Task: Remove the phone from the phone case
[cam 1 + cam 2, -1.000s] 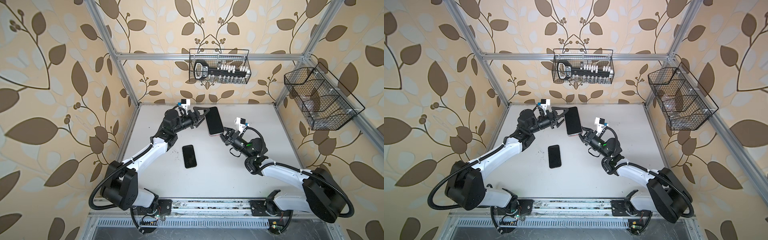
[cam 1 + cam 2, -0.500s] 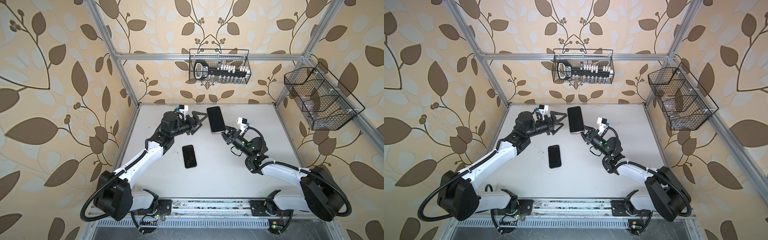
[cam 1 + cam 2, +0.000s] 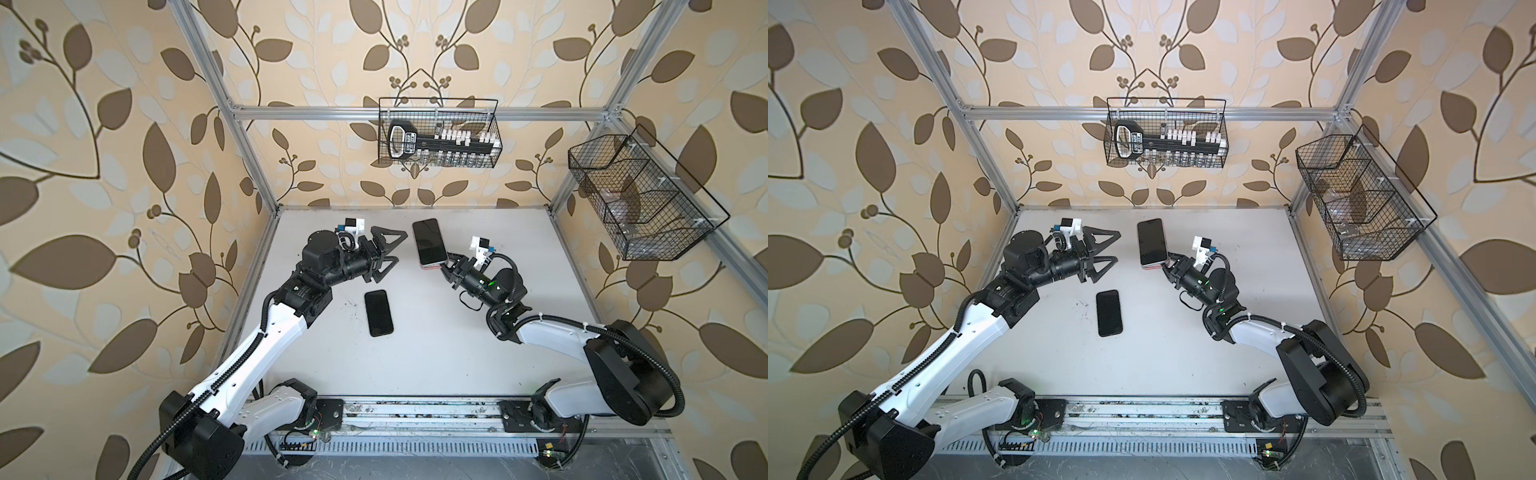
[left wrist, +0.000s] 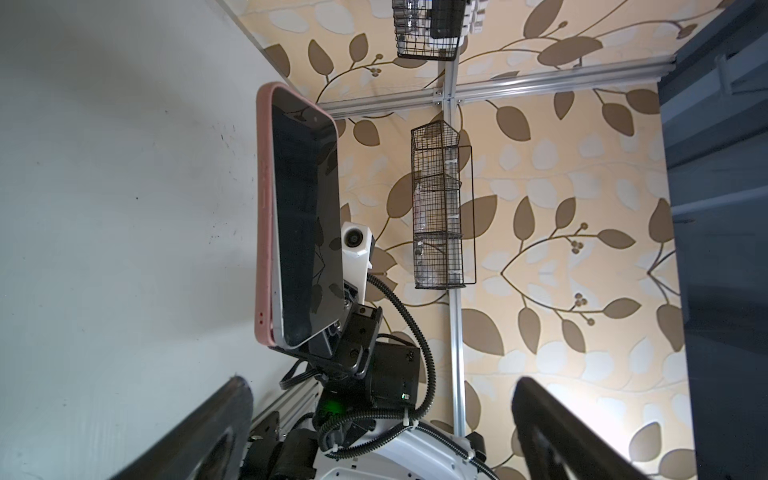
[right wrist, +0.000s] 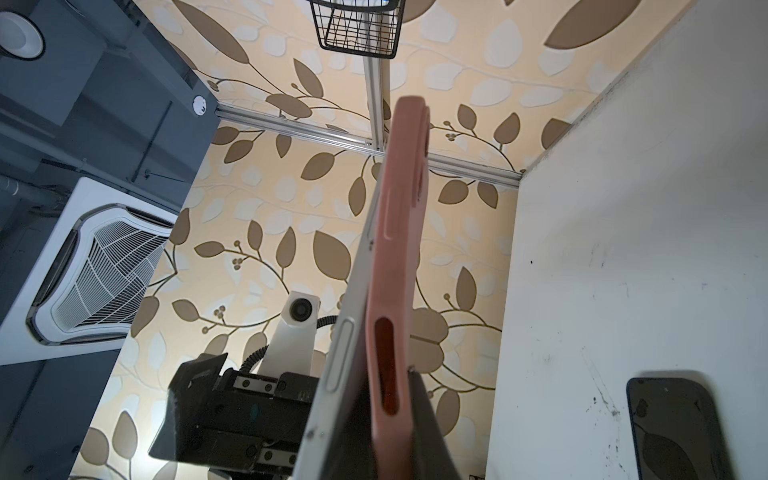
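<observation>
Since the left hand [image 3: 401,247] has, within the last second, let go and backed off, its two fingers now spread wide with nothing between them, the flat, dark-screened, white-edged phone [image 3: 429,241] in its soft pink rubbery case [image 4: 262,208] is carried by the right hand [image 3: 448,266] alone. That hand is clamped tight on the end of the cased phone nearest its own wrist. It holds the phone clear of the white worktop [image 3: 457,332], screen upward, with the long axis running straight out from the fingers.

Finding: the left wrist view shows the phone's corner beside the right hand standing proud of the case lip. The right wrist view shows the white edge parting from the pink wall at that same end. Toward the far end the two appear still seated together. Judgement: removal is begun, not finished.

Position: the free end lies just ahead of the left hand's fingertips and apart from them, within easy reach for a fresh pinch. A second flat black phone [image 3: 378,312] lies on the worktop below and between both hands, untouched.
</observation>
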### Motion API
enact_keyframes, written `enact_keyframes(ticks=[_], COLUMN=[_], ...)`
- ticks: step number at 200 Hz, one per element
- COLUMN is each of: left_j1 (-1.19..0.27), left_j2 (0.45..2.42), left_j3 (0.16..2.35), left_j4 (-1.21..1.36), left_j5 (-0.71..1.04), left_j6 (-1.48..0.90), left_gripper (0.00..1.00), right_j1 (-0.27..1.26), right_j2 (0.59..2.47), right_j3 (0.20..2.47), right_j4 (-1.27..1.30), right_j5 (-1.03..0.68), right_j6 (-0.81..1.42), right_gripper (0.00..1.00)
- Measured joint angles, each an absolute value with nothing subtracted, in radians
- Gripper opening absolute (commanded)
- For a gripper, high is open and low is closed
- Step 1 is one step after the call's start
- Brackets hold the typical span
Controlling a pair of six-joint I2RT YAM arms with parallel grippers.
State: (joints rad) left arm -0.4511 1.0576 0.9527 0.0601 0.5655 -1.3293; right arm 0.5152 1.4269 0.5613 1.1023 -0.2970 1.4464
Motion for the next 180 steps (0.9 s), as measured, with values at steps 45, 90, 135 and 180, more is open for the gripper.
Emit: enact_keyframes(ticks=[45, 90, 135, 180], left_j1=[-0.572, -0.661, -0.698, -0.702], left_j2=[1.035, 1.063, 1.16, 1.17], left_j3=[0.912, 0.905, 0.894, 0.886], left_j4=[0.08, 0.168, 0.234, 0.271], left_j5=[0.459, 0.379, 0.352, 0.318], left_j6=[-1.426, -1.481, -1.516, -1.523], left_gripper=[0.99, 0.99, 0.99, 0.99], right_j1=[0.524, 0.551, 0.561, 0.567], right_j2=[1.471, 1.502, 1.516, 1.516], right_j3=[0.578, 0.591, 0.591, 0.591], right_j4=[1.106, 1.129, 1.154, 1.175], right_j5=[-0.293, -0.279, -0.265, -0.251], right_j6=[1.435, 1.423, 1.422, 1.419], right_gripper=[0.0, 0.0, 0.0, 0.0])
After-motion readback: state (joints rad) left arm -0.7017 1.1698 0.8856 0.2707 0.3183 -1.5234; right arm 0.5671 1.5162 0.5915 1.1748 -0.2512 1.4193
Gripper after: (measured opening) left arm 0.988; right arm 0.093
